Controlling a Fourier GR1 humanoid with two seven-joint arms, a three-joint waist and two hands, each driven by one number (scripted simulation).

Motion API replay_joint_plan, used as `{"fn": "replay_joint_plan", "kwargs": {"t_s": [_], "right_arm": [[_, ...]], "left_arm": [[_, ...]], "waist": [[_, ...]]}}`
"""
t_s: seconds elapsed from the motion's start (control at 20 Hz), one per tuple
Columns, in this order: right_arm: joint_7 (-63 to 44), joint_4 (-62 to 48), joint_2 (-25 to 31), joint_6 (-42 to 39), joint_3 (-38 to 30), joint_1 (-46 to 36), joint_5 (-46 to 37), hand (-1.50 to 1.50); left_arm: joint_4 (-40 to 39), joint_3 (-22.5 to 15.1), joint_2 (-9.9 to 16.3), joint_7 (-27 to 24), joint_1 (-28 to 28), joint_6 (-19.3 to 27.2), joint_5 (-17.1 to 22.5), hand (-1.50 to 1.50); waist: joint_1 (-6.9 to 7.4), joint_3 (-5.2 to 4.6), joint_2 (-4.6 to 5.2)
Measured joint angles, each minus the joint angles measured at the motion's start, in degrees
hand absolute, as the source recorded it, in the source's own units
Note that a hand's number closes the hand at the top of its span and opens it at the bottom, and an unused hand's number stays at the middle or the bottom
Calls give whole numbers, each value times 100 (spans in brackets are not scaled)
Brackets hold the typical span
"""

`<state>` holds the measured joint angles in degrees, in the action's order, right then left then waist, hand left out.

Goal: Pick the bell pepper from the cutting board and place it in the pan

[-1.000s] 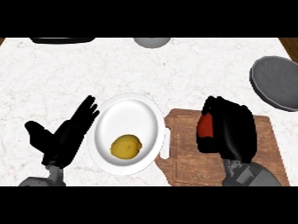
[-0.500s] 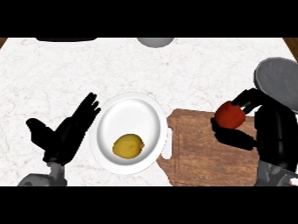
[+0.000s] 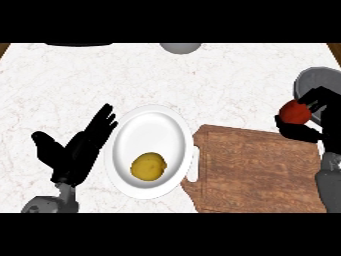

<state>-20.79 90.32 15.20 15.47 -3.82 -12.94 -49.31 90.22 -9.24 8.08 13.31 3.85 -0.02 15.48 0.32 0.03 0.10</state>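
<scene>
The carry step is in hand: the right hand (image 3: 328, 122) curls round the red pepper (image 3: 295, 113), held above the table between the board (image 3: 258, 170) and the pan (image 3: 322, 82) at the right edge. Next it must go over the pan and let go. The left hand (image 3: 77, 150) rests open beside the plate (image 3: 165, 125) (a yellow item lies on it).

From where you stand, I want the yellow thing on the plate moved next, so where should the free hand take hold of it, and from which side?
Best taken across its middle, from above. The yellow lump is rounded with no stem or handle showing and lies low on the white plate, so a sideways approach would likely meet the rim. The left hand rests open just left of the plate; the right hand holds the pepper.
</scene>
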Motion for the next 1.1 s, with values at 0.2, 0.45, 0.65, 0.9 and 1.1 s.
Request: {"fn": "replay_joint_plan", "kwargs": {"t_s": [0.2, 0.45, 0.65, 0.9, 1.1], "right_arm": [[660, -1202, 214, 644, -479, -472, 42, 150], [1329, -2667, 419, 1614, -1072, -1071, 124, 150], [1977, -3918, 722, 2134, -1612, -1667, 498, 150], [3001, -5332, 1193, 2451, -2183, -2234, 1005, 150], [3629, -6137, 1550, 2483, -2493, -2557, 1255, 150]], "left_arm": [[-176, 51, -23, -26, 119, -60, -28, 0], [-209, 83, -12, -44, 114, -146, -44, 0], [-177, 71, -42, -12, 152, -167, -60, 0], [-148, 27, -64, -66, 95, -246, -83, 0], [-208, 43, -114, -8, 289, -215, -104, 0]], "waist": [[28, 1, 14], [67, 5, 25], [129, 11, 47], [204, 19, 81], [249, 26, 114]]}}
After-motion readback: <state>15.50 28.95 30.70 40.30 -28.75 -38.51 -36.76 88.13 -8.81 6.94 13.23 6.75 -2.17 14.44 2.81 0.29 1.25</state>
